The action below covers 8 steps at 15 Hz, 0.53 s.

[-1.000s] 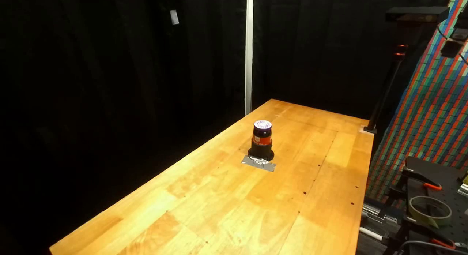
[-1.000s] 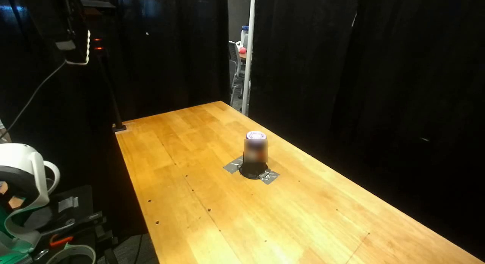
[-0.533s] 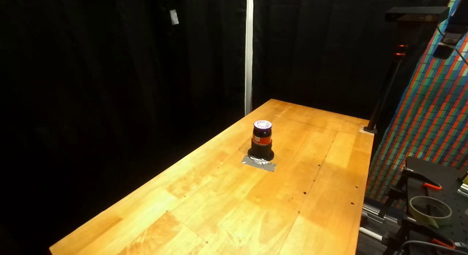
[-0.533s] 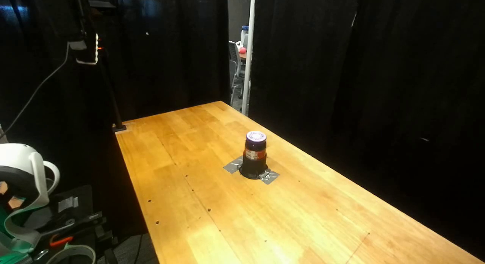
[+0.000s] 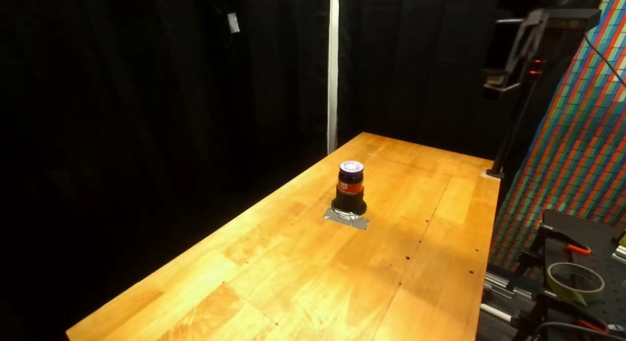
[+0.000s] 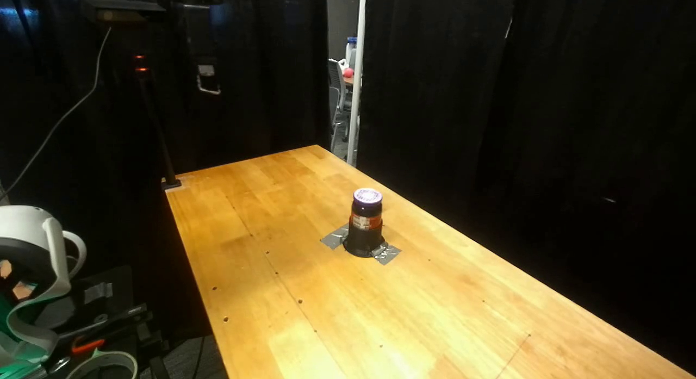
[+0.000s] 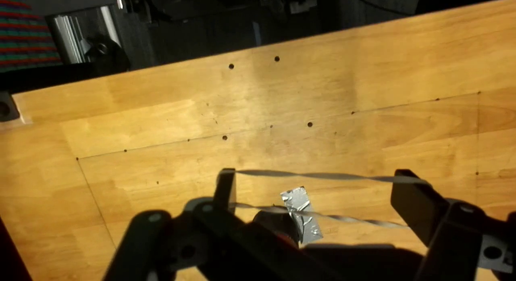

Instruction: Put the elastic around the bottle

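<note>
The bottle point(image 5: 350, 178) is small and dark, and it stands upright on the table point(image 5: 303, 277) in both exterior views. Its lid point(image 5: 351, 166) has a white top with purple marks, too small to read. Round its middle goes an orange-red label point(image 6: 366, 221) with a pale patch; the print is too tiny to tell the words or the brand. The bottom of the bottle sits in a black cup point(image 6: 363, 241) with a wide foot. Shiny silver tape point(image 6: 388, 254) is stuck down at two sides of the foot.

In the wrist view, the gripper point(image 7: 318, 189) hides most of the bottle. Its fingers point(image 7: 224, 190) are spread wide, and the elastic point(image 7: 282, 173) is stretched round both of them. The elastic is thin and gray, with two twisty strands. In both exterior views the gripper hangs high up, hard to see, well apart from the bottle.

Little dark holes dot the table. Near one corner stands a black pole point(image 6: 156, 126) with two orange lights point(image 6: 141, 69). Behind are black curtains point(image 5: 146, 86) and a white post point(image 5: 333, 72). Past the edge of the table are a bright checked cloth point(image 5: 572, 135) and a roll of pale tape point(image 5: 589, 293).
</note>
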### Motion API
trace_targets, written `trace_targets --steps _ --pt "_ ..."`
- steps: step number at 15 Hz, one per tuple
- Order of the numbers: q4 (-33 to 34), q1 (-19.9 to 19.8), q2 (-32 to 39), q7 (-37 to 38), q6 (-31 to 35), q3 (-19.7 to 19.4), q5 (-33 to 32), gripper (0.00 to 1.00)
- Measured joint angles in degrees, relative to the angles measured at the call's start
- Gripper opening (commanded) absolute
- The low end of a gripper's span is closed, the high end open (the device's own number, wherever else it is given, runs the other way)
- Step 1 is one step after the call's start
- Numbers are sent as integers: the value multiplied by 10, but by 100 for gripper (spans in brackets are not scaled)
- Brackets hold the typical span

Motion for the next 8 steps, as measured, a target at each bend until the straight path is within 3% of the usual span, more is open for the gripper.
trace_targets --steps 5,8 --pt "115 0 175 87 94 6 -121 100" --pt "189 18 282 139 126 -17 -201 100"
